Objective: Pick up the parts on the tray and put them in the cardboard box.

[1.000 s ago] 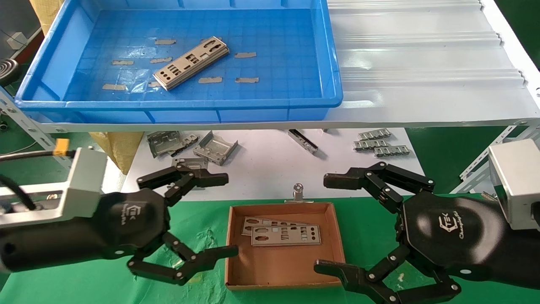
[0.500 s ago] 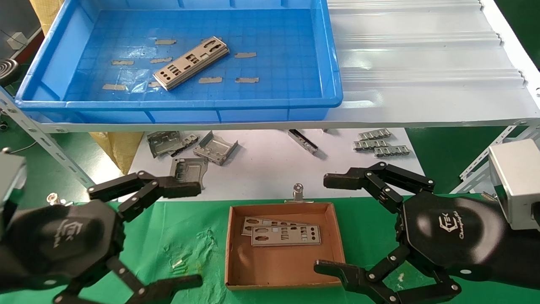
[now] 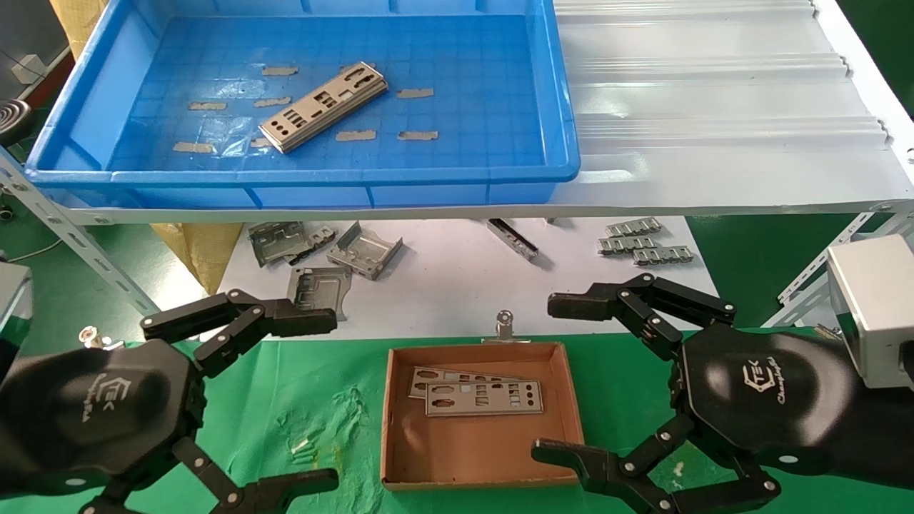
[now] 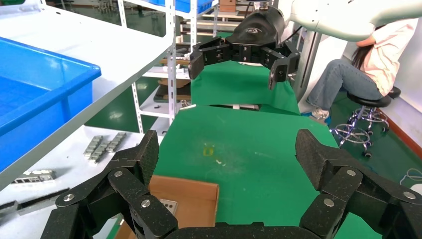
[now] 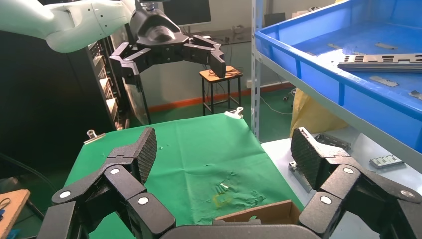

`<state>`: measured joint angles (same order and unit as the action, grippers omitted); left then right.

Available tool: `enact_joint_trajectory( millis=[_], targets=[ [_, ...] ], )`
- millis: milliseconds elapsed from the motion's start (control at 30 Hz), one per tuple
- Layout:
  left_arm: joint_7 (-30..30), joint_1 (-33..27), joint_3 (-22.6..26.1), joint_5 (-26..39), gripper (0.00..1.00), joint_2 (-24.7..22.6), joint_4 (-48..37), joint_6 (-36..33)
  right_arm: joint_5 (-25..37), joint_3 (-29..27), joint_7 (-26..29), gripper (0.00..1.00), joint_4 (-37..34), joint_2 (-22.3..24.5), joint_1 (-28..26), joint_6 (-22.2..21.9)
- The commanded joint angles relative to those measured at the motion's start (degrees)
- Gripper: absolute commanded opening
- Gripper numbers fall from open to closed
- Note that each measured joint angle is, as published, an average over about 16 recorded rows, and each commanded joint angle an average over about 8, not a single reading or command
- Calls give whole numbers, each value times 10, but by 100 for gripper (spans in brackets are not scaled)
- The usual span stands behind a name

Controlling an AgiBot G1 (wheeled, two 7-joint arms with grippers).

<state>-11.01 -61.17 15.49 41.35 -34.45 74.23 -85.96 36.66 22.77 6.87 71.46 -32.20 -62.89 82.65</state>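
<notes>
Left of cardboard box (image 3: 478, 417), my left gripper (image 3: 282, 400) backed off, wide open, empty. Two parts (image 3: 484, 397) boxed; one stack (image 3: 323, 106) left on tray (image 3: 300, 175). Right gripper (image 3: 564, 378) parked, open, empty.

workshop — steel racking (image 4: 171, 64) | loose metal brackets (image 3: 364, 250) — green bench mat (image 3: 314, 385)

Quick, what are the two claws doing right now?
Left claw: open, holding nothing, beside the cardboard box.
Right claw: open, holding nothing, on the box's other side.
</notes>
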Motion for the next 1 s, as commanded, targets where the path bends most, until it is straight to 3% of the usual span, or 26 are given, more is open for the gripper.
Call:
enact_joint_trajectory(
  millis=[33,1000],
  targets=[
    [1,-1,1,1,100,-1,-1,1,0,0,0,100,0,0,0,0],
    [3,-4,5,5,100,-5,-6,3,0,0,0,100,0,0,0,0]
  ],
)
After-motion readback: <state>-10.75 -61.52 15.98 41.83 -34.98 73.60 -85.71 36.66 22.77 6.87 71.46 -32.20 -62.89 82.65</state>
